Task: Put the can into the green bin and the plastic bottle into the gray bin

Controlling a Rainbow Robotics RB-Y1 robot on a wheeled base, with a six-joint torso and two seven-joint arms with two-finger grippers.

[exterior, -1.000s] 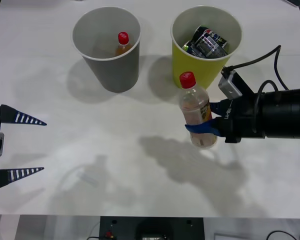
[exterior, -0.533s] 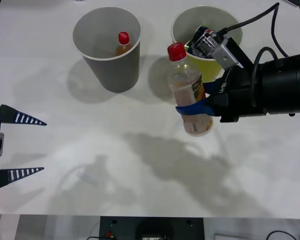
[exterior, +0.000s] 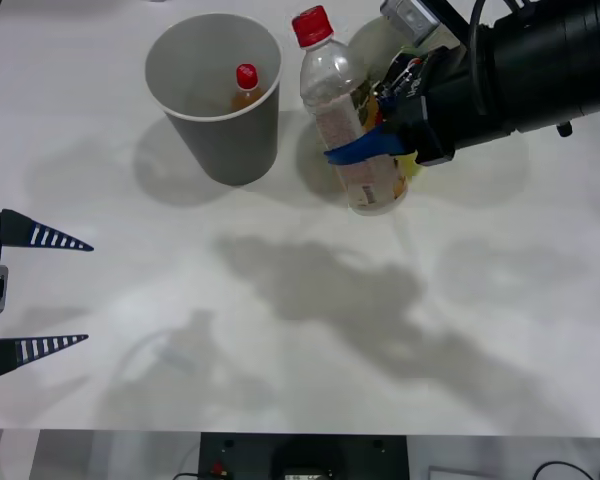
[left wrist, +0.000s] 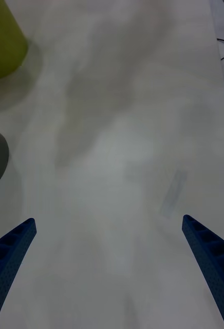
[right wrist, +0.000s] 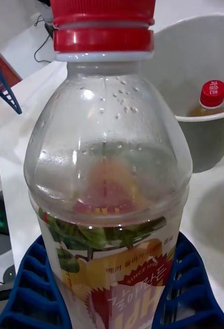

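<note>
Carrying the clear red-capped plastic bottle (exterior: pixel 345 120), clenched in the right gripper (exterior: pixel 380 150) between the yellow-green bin (exterior: pixel 372 45) and dark gray tapered bin (exterior: pixel 215 95), needing upright centering over gray rim before releasing

A small red-capped bottle with amber contents (exterior: pixel 244 88) stands upright — toward 11 o'clock in the gray bin. At 6 o'clock, a dark device (exterior: pixel 302 458) sits below the table's near edge.
</note>
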